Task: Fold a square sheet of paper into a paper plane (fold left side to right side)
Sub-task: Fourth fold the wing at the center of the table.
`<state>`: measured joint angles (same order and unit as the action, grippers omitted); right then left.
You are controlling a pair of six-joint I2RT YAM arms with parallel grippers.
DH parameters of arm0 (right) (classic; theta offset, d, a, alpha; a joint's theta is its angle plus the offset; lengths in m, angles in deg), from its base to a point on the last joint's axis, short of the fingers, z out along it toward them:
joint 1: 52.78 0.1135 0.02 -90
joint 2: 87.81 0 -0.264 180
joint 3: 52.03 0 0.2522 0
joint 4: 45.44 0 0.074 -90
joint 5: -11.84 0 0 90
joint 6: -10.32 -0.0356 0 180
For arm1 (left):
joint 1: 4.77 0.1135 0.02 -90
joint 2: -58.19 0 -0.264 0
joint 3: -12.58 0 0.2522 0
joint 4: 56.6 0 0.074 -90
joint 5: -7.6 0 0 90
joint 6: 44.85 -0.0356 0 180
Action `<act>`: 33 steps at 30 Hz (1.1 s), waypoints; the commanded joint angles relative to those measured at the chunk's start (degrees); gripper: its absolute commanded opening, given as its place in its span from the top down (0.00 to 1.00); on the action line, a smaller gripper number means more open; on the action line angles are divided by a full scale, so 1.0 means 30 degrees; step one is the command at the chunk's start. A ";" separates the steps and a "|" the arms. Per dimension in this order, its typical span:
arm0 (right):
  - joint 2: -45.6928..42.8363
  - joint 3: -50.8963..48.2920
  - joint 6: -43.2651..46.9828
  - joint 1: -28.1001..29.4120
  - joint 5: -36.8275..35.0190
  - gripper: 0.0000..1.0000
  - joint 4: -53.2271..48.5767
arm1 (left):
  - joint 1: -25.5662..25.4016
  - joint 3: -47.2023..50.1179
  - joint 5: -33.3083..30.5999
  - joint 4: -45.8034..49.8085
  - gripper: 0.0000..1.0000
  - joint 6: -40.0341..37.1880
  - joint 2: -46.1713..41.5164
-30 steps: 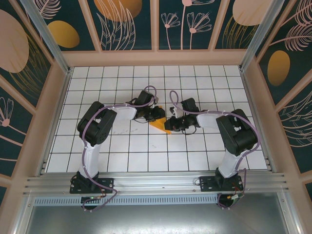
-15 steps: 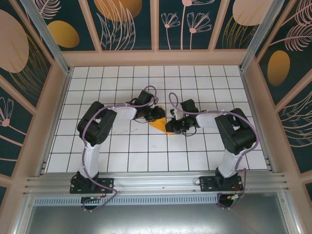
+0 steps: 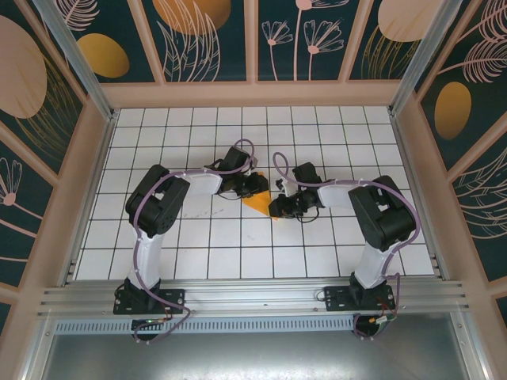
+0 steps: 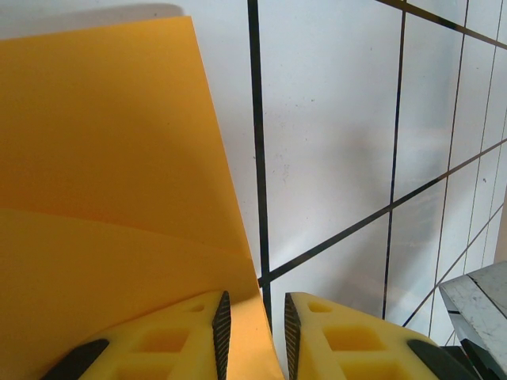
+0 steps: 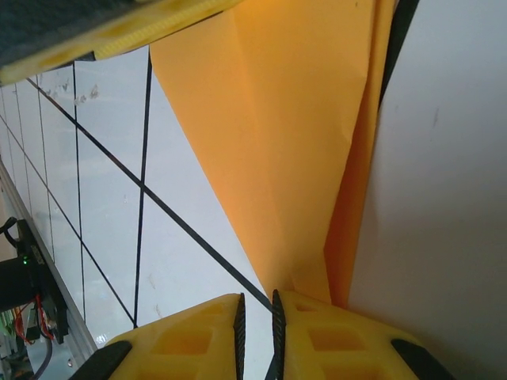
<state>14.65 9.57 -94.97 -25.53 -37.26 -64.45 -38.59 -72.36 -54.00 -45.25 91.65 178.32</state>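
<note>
1. the sheet of paper, bright orange and folded into a tapering wedge, lay flat on the white tiled worktop, between the two sets of fingers.
2. it sat right at the tips of the left fingers and just to the left of the right fingers.
3. seen from the left wrist, the paper spread ahead and to the left of the left fingers. one layer overlapped another, and its near corner reached into the gap between the pads.
4. the left fingers stood a narrow gap apart and the pads did not meet. i could not tell whether they pressed on the paper.
5. seen from the right wrist, the paper narrowed to a point at the tip of the right fingers, with creases running along its length.
6. the right fingers were almost closed, leaving only a thin slit, and held nothing that i could see.
7. ahead of the right fingers, a yellow finger of the left arm lay across the paper's wide end.
</note>
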 commanded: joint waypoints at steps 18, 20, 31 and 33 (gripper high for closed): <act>-0.1126 -0.2041 0.0910 0.0128 -0.1828 0.90 -0.4590 | 0.0082 0.0581 -0.1710 0.2036 0.73 -0.0676 0.0733; -0.1878 -0.2031 0.0936 -0.0009 -0.1622 0.95 -0.4414 | 0.0070 0.0583 -0.1704 0.2050 0.73 -0.0653 0.0710; -0.3439 -0.0629 -0.1649 -0.0614 0.0876 0.99 -0.0315 | 0.0070 0.0559 -0.1565 0.1834 0.73 -0.0539 0.0734; -0.2504 -0.0196 -0.1991 -0.0583 0.0071 1.00 0.0105 | 0.0070 0.0581 -0.1528 0.1801 0.73 -0.0557 0.0725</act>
<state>3.94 7.16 -97.99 -27.19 -36.32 -67.69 -38.59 -72.38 -54.18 -45.23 91.65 178.30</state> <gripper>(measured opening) 0.060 0.273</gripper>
